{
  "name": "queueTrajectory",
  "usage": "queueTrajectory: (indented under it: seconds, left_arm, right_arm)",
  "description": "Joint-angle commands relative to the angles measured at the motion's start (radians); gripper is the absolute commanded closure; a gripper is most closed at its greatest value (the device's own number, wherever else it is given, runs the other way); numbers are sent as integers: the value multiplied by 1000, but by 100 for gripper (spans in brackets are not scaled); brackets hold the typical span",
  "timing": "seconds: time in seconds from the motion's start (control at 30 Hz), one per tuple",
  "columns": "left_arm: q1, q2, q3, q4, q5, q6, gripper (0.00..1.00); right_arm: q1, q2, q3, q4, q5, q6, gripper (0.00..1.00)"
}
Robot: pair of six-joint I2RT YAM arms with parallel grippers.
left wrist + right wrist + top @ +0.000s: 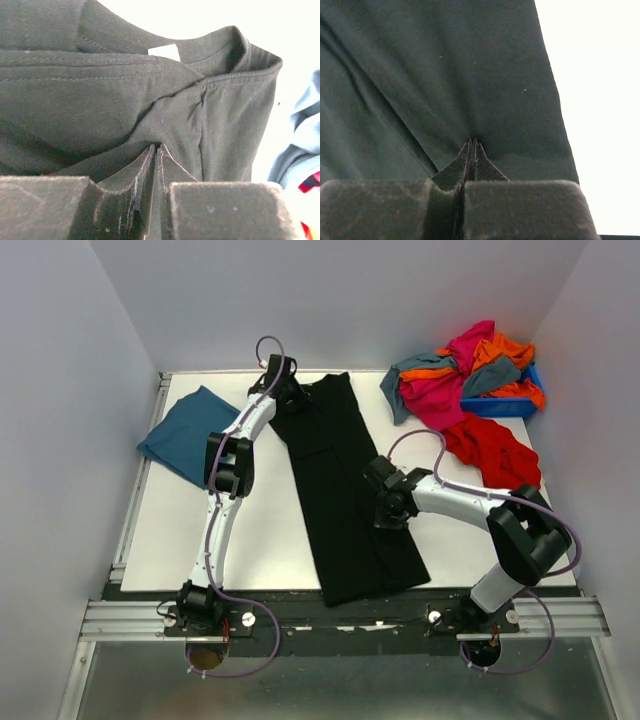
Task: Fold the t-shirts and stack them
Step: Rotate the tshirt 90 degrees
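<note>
T-shirt point(345, 515) — black, folded narrow — pinched by left gripper point(156, 147) and right gripper point(472, 143).

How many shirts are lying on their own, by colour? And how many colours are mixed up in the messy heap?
black t-shirt: 1
teal-blue t-shirt: 1
red t-shirt: 1
Total lying on their own: 3
Colours in the heap: 3 (magenta, orange, grey-blue); the shirts there are too tangled to count.
</note>
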Motion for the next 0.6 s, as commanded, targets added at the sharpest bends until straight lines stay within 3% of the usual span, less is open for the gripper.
queueTrajectory:
  seconds: [0.0, 0.1, 0.2, 0.33, 0.43, 0.57]
  left_arm:
    - [2, 80, -24, 126, 66, -118, 80]
    - [-10, 132, 55, 165, 106, -147, 81]
    - [-16, 137, 51, 211, 120, -150, 81]
    - [-18, 59, -32, 289, 173, -110, 70]
    - [-10, -29, -119, 335, 258, -110, 60]
    - [-8, -211, -245, 317, 289, -55, 53]
  right_arm:
    - [115, 46, -62, 41, -223, 32, 99]
    - [132, 39, -28, 86, -287, 23, 99]
    - [131, 28, 60, 29, -217, -22, 99]
    - [117, -21, 139, -22, -151, -86, 99]
    - [77, -90, 124, -9, -183, -109, 94]
    - [40, -191, 40, 12, -208, -118, 78]
